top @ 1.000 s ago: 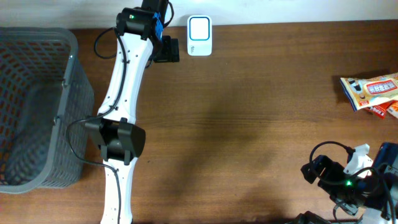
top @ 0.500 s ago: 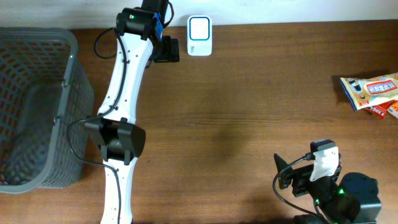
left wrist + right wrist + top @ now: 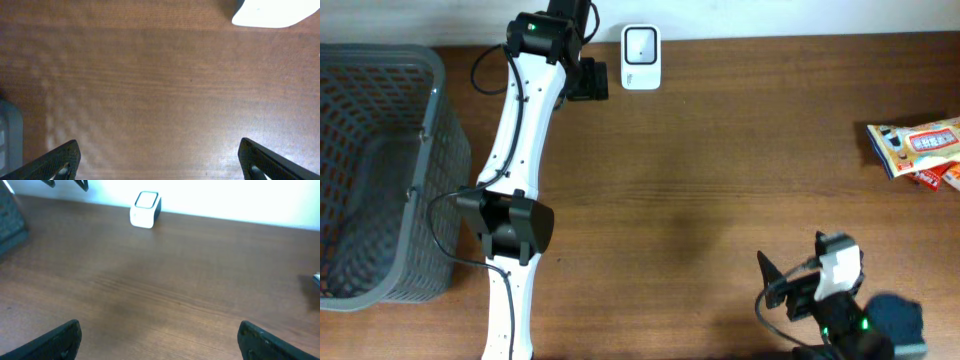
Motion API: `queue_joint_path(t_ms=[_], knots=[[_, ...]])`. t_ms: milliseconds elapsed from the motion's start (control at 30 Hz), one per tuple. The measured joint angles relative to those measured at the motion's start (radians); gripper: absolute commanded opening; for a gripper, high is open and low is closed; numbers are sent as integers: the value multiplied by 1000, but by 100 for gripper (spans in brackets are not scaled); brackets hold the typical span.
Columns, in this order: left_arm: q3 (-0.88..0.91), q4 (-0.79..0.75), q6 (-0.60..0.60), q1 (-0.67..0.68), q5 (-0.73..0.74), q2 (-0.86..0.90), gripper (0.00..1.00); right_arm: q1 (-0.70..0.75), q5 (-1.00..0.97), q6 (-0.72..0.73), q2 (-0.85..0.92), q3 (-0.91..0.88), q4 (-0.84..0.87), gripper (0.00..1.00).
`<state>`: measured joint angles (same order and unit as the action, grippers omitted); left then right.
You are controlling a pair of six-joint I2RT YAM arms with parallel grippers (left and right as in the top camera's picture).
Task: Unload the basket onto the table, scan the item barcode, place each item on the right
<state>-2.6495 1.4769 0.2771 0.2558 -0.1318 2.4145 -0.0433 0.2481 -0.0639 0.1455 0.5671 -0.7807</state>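
Observation:
The item, an orange and white snack packet, lies at the table's right edge; only a sliver of it shows in the right wrist view. The white barcode scanner stands at the back edge and also shows as the scanner far ahead of my right gripper, and as the scanner at the top right of the left wrist view. My left gripper is open over bare wood, just left of the scanner, seen from above as the left gripper. My right gripper is open and holds nothing, near the front edge.
A grey mesh basket fills the left side of the table. A red packet lies partly under the snack packet. The left arm stretches from the front edge to the back.
The right arm has swung left along the front edge, its gripper now pointing across the table. The scanner's blue outline has gone grey. The left arm has not moved.

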Motion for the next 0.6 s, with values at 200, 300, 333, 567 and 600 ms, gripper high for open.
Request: queue_joint_path(t_ms=[200,300,333,567,600], knots=[[0,1,0,0,0,0,99,0,2,9,-125,-179,237,99],[0,1,0,0,0,0,99,-1,-2,11,-130,-263,349,99],[0,0,0,0,0,0,99,-1,-16,11,-130,-296,436,99],[0,1,0,0,0,0,99,-1,-73,12,-131,-439,681,99],[0,1,0,0,0,0,99,-1,-76,12,-132,-462,723,99]])
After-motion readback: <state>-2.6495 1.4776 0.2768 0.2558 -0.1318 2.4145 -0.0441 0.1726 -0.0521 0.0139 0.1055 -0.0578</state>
